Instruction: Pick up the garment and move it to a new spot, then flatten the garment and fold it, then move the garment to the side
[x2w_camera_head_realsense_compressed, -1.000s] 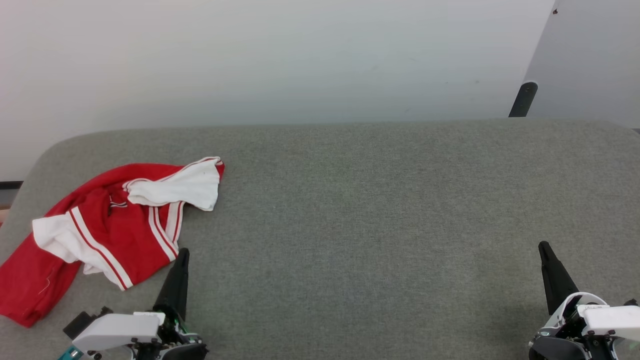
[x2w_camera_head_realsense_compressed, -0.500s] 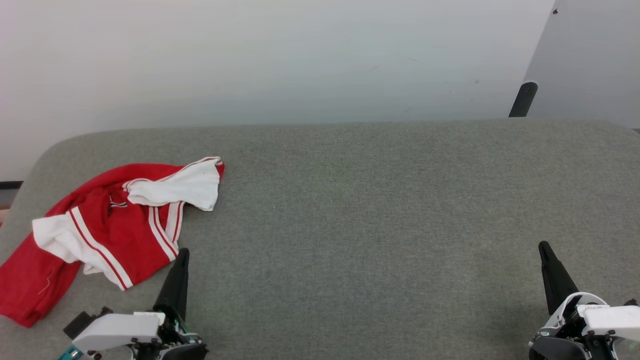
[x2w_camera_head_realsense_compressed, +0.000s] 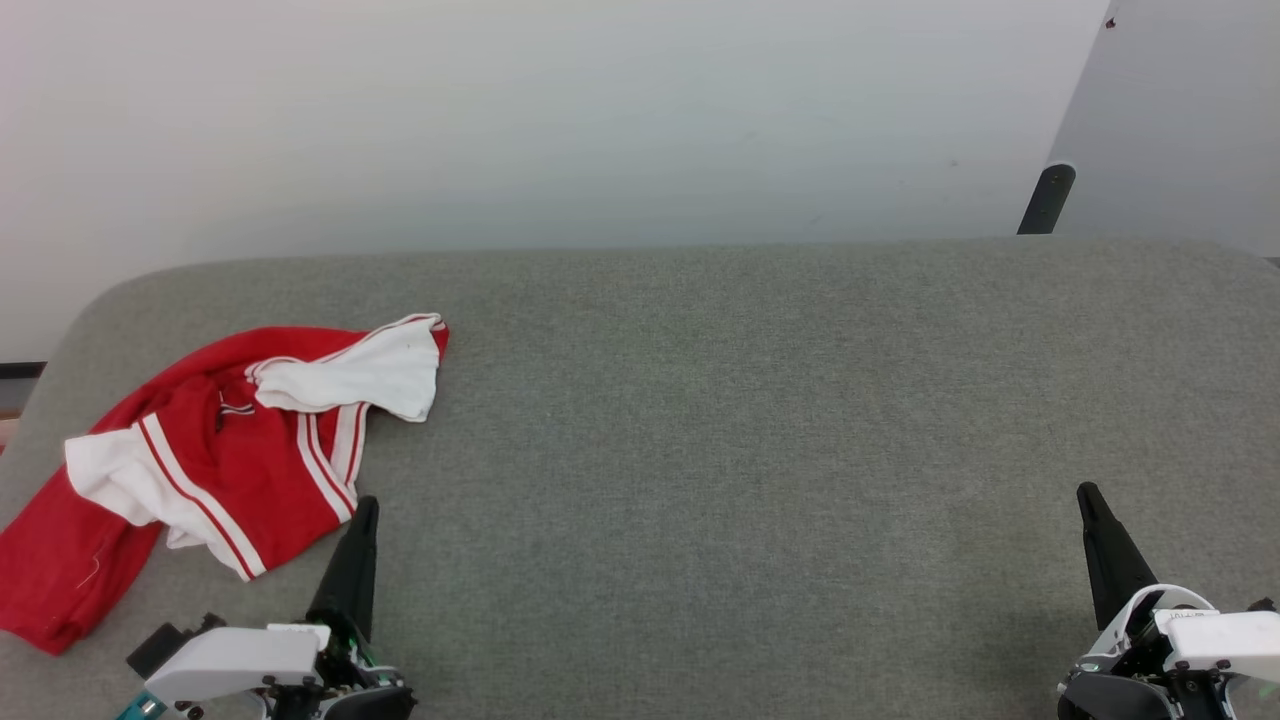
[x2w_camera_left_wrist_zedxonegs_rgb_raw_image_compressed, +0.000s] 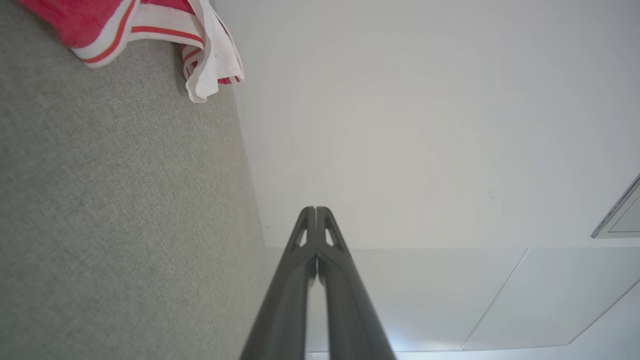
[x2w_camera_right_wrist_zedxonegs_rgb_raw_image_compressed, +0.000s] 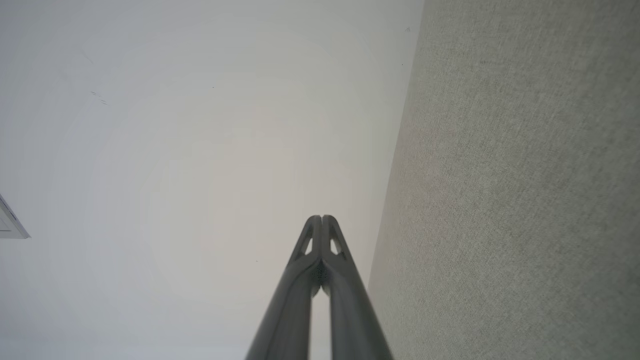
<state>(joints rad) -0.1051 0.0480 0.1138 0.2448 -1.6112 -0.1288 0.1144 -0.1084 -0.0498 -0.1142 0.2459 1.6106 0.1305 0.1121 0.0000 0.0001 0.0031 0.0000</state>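
1. Wall (x2w_camera_head_realsense_compressed: 600, 120): plain, pale. It runs behind the table's far edge.

2. Table (x2w_camera_head_realsense_compressed: 750, 420): covered in grey woven cloth, with rounded far corners. Its middle and right end are bare cloth.

3. Garment (x2w_camera_head_realsense_compressed: 230, 450): red jersey T-shirt with white short sleeves and red-white stripe trim.
   - It lies crumpled at the table's left end, between the far left corner and the near edge.
   - One white sleeve is folded over the top of the heap on its far right side.
   - The other white sleeve lies across the left side.
   - A red part trails toward the near left edge.
   - No gripper holds it.

4. Pale panel (x2w_camera_head_realsense_compressed: 1190, 110): stands beyond the table's far right corner, leaning in the head view.

5. Left gripper (x2w_camera_head_realsense_compressed: 366, 505): at the near edge, towards the left end, with its fingers pointing at the far edge.
   - The two dark fingers are pressed together along their length and pinch nothing.
   - In the head view the tip sits just beside the garment's near right hem.
   - In the left wrist view the cloth lies ahead and to one side, apart from the fingers.

6. Right gripper (x2w_camera_head_realsense_compressed: 1085, 492): at the near edge, by the right end, well apart from the garment.
   - The fingers are pressed together, tips meeting, with nothing between them.

7. Black post (x2w_camera_head_realsense_compressed: 1046, 198): short, dark and round-topped. It stands behind the far edge near the right corner, at the foot of the pale panel.
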